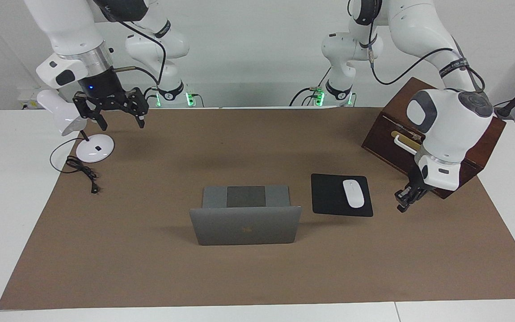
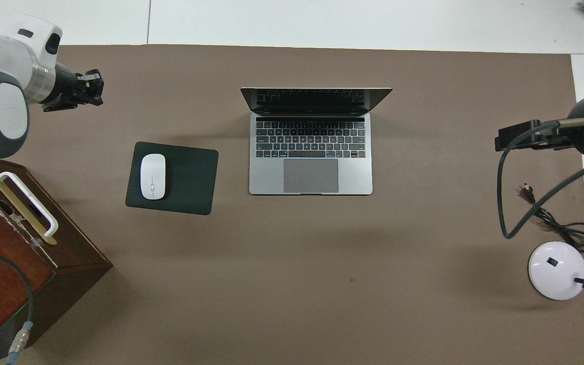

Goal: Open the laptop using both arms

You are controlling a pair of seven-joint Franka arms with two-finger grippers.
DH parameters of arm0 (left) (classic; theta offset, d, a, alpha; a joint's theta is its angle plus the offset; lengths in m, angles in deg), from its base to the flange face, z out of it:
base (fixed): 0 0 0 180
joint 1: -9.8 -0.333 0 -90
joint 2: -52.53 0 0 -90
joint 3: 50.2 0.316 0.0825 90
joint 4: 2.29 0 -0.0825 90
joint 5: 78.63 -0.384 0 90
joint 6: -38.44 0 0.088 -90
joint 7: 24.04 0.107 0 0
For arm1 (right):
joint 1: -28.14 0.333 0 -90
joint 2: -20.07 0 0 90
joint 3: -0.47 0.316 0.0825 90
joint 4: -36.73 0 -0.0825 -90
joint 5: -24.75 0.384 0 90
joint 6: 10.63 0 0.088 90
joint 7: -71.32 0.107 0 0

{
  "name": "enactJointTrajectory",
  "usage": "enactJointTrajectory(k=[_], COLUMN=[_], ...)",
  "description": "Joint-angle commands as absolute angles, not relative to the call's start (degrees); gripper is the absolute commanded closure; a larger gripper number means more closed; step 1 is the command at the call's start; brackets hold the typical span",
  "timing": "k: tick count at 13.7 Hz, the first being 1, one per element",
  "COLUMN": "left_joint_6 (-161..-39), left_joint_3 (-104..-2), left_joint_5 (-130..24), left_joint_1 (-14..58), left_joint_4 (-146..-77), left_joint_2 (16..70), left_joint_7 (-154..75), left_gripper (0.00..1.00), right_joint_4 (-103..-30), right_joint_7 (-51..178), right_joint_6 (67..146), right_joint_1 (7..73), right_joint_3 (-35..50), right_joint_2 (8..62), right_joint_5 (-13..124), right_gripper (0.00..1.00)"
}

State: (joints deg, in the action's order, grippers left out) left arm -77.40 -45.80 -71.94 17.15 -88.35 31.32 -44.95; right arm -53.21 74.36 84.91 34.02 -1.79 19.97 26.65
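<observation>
The silver-grey laptop [image 1: 245,223] stands open in the middle of the brown mat. Its lid is upright with the logo side toward the facing camera, and the keyboard and trackpad show in the overhead view [image 2: 311,152]. My left gripper [image 1: 404,202] hangs well above the mat near the black mouse pad and the wooden box, apart from the laptop; it also shows in the overhead view [image 2: 94,87]. My right gripper [image 1: 121,121] is open and empty, raised over the mat by the desk lamp, well away from the laptop; it shows in the overhead view [image 2: 501,140].
A black mouse pad [image 1: 329,197] with a white mouse [image 1: 353,193] lies beside the laptop toward the left arm's end. A brown wooden box [image 1: 391,134] with a white handle stands past it. A white desk lamp [image 1: 94,147] with its black cable stands at the right arm's end.
</observation>
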Motion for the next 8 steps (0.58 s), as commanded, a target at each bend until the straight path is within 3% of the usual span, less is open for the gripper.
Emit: enactJointTrajectory(k=[1,5,8], left_joint_6=[-67.9,-56.2,-51.0], left_joint_3=[-46.0,-46.1,-46.1], left_joint_5=[-73.4,-73.3,-73.2], left_joint_1=[16.7,16.8,16.7], left_joint_4=[-85.7,-86.2,-89.7], left_joint_2=[33.0,38.0,43.5], left_joint_7=[-44.7,-44.8,-44.8], left_gripper=[1.0,1.0,1.0], right_joint_4=[-60.6,-62.8,-59.7], right_joint_7=[74.8,74.8,74.1], right_joint_6=[89.3,90.7,91.7], right_joint_1=[32.1,29.6,28.5], right_joint_3=[-1.3,-0.8,0.6], right_joint_2=[15.9,15.2,16.7], right_joint_5=[28.1,28.0,28.0], right_gripper=[0.0,0.0,0.0])
